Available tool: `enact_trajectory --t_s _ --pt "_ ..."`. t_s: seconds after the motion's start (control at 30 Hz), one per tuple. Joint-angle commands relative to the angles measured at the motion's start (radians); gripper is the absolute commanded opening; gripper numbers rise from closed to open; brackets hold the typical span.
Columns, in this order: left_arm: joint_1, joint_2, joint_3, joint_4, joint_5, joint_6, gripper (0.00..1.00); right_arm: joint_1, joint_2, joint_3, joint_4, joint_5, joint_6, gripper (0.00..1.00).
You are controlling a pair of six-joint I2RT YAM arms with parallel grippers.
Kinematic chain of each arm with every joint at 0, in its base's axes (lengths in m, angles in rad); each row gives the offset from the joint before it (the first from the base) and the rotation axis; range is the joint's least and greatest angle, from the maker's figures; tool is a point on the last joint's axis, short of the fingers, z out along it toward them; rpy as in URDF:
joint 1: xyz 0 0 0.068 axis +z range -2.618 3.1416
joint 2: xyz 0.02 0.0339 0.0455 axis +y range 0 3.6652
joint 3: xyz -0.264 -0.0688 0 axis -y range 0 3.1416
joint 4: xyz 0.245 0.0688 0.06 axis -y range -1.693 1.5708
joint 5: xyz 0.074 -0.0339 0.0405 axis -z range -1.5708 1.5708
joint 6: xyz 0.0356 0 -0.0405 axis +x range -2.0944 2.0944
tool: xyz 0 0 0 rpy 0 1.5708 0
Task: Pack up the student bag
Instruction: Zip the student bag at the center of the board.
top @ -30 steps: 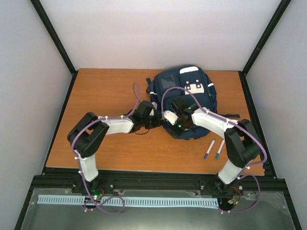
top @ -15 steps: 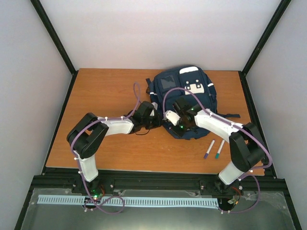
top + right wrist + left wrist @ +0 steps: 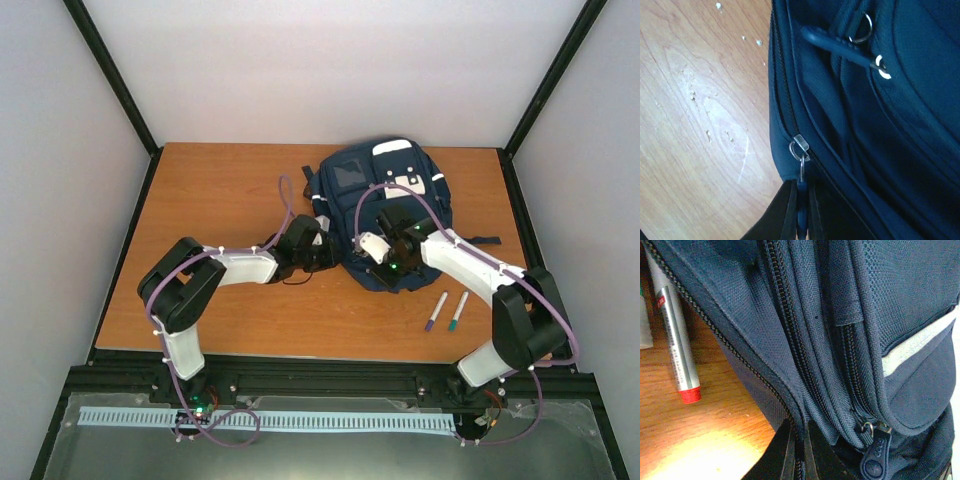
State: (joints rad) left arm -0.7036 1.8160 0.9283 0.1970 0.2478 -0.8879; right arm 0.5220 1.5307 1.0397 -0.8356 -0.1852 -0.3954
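As right claw (image 3: 801, 192) pinches zipper (image 3: 798, 146), student bag (image 3: 350, 172)

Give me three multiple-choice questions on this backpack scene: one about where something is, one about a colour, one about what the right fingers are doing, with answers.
1. Where do the two loose markers in the top view lie, relative to the student bag?
A. On top of it
B. On the table, off its near right corner
C. Beyond it, at the far left corner

2. What colour is the tip of the silver marker in the left wrist view?
A. Red
B. Yellow
C. Black

3. What are the right fingers doing?
A. Standing open above the table
B. Shut on a marker
C. Shut on the zipper pull

Answers:
1 B: both lie on bare wood by the right arm.
2 A: its red end shows beside the bag.
3 C: the blue pull sits pinched between them.
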Motion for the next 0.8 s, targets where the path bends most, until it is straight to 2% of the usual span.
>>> enact_trajectory --t_s 0.0,0.53,0.67,0.77 --pt "0.022 -0.033 -0.009 -0.012 -0.059 0.041 0.01 -0.047 -0.051 -0.010 -0.169 0.102 -0.039 0.03" --pt "0.035 -0.029 0.000 -0.028 -0.086 0.063 0.01 -0.363 -0.127 -0.025 -0.318 0.189 -0.247 0.03" --pt "0.035 -0.020 0.001 0.001 -0.048 0.057 0.01 -0.368 -0.148 -0.005 -0.369 0.096 -0.275 0.03" --pt "0.034 -0.015 -0.008 0.057 0.022 0.034 0.01 -0.321 -0.137 0.034 -0.393 0.034 -0.247 0.03"
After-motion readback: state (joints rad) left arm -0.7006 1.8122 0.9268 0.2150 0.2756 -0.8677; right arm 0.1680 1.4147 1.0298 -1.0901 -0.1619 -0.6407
